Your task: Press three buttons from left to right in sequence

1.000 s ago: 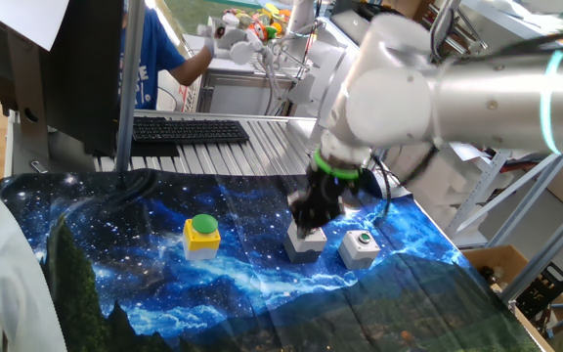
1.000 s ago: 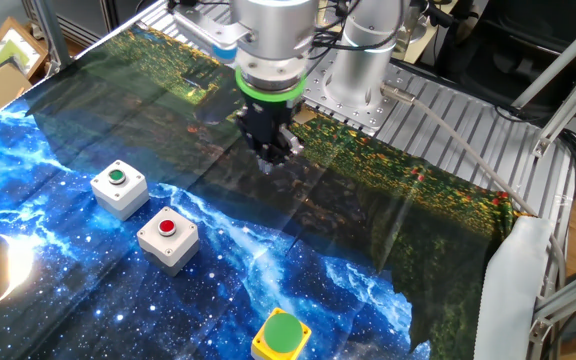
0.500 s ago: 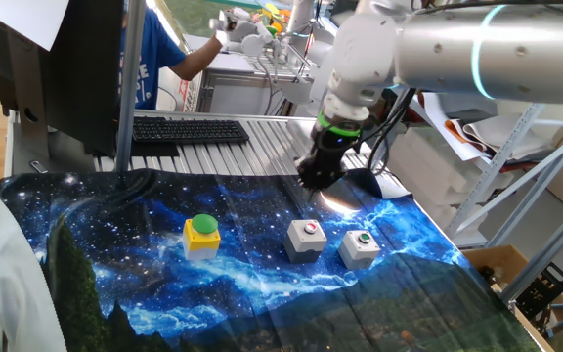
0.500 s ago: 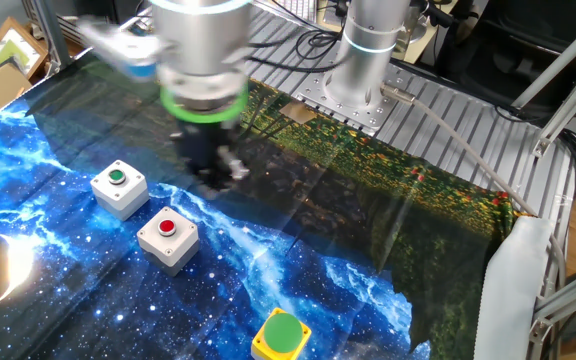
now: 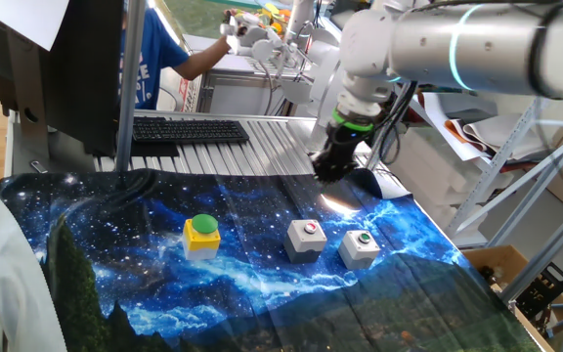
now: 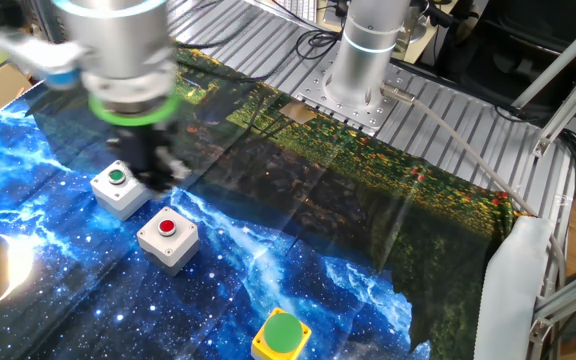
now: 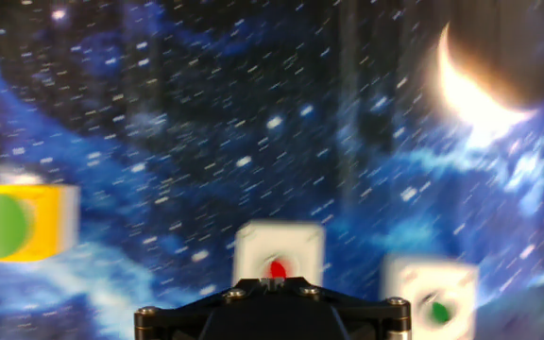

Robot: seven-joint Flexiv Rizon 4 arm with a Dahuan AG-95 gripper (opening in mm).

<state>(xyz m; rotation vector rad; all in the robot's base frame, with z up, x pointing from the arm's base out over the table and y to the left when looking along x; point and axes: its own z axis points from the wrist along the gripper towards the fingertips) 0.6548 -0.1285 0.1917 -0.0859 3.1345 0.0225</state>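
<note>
- On the worktop [image 5: 115,284], draped in a star-and-nebula cloth, stand the three button boxes in a rough row: the yellow box [image 5: 202,235] with its big green dome cap, the grey box with the red button [image 5: 307,238] and the grey box with the green button [image 5: 360,247]
- In one fixed view the yellow box lies at 9 o'clock from the red-button box, and the green-button box at 3 o'clock, just beside it
- In the other fixed view the order runs the opposite way: green-button box [image 6: 119,187] toward 10 o'clock, red-button box [image 6: 167,238] in the middle, yellow box [image 6: 281,337] toward 5 o'clock at the frame's lower edge
- The tool [image 5: 333,166] hangs above the cloth, toward 12 o'clock from the two grey boxes and touching none of them; in the other fixed view it is blurred, close over the green-button box
- The hand view shows only the dark body of the tool [image 7: 274,312] at the bottom edge, so whether the fingertips are apart or together cannot be told
- The boxes look like rigid plastic housings, light enough to slide or tip on the soft cloth under a sideways push
- No grasp is called for; a straight downward press on the middle of each cap seems safest, the small red and green caps needing better centring than the broad dome
</note>
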